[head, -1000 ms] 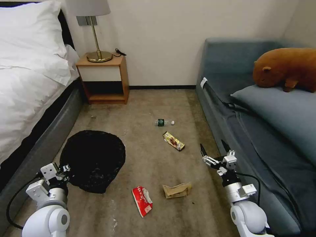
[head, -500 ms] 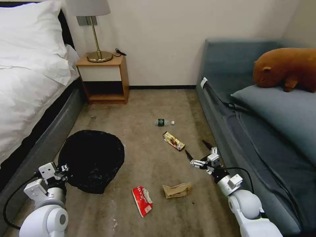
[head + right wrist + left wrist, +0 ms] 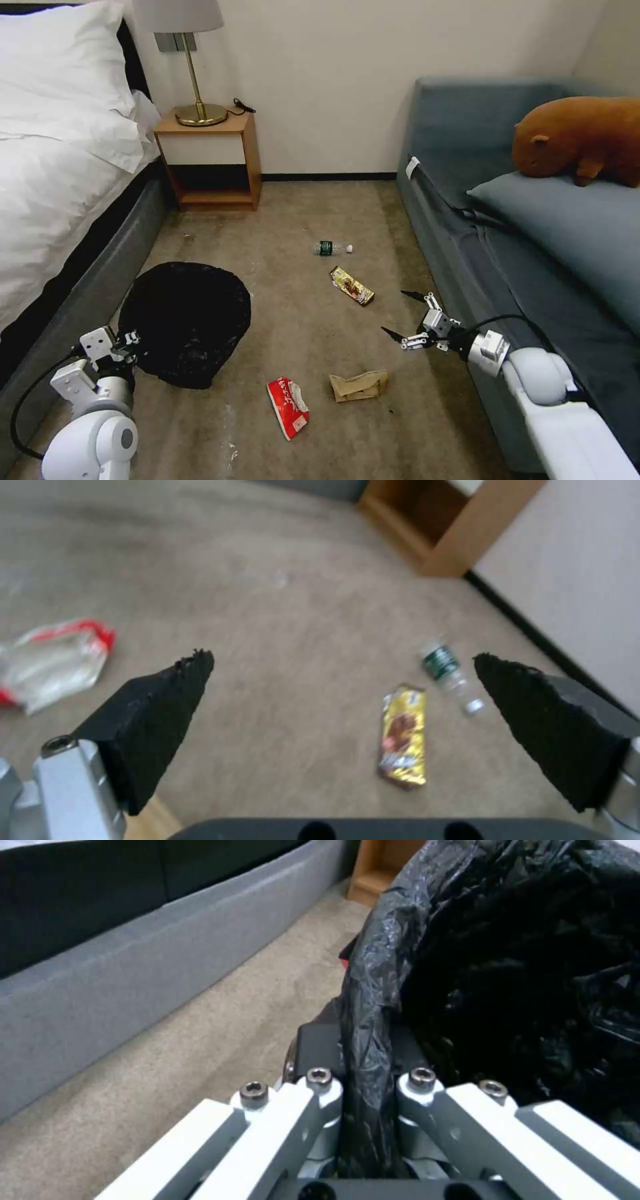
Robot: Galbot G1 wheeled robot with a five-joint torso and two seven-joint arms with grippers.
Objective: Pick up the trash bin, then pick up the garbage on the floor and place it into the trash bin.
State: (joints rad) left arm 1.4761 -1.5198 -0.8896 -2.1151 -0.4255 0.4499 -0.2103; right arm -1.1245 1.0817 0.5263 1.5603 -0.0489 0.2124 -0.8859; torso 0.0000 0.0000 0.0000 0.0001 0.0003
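Trash bin [image 3: 187, 323]: standing on the floor, its bagged rim in the left gripper [image 3: 365, 1080], jaws pinching it, keeping the mouth open.
Right gripper [image 3: 408, 315]: hovering, jaws spread, aiming toward the snack wrapper [image 3: 403, 736] lying just beyond on the floor [image 3: 300, 313].

The right gripper [image 3: 343, 672] is hovering over the floor [image 3: 267, 610] with its black fingers [image 3: 157, 715] spread wide. Between them the gold-brown snack wrapper [image 3: 403, 735] is lying flat, the small clear bottle [image 3: 448, 672] just beside it. The red-and-white packet [image 3: 53, 662] is sitting well apart, and a wooden nightstand [image 3: 443, 525] is standing against the wall.
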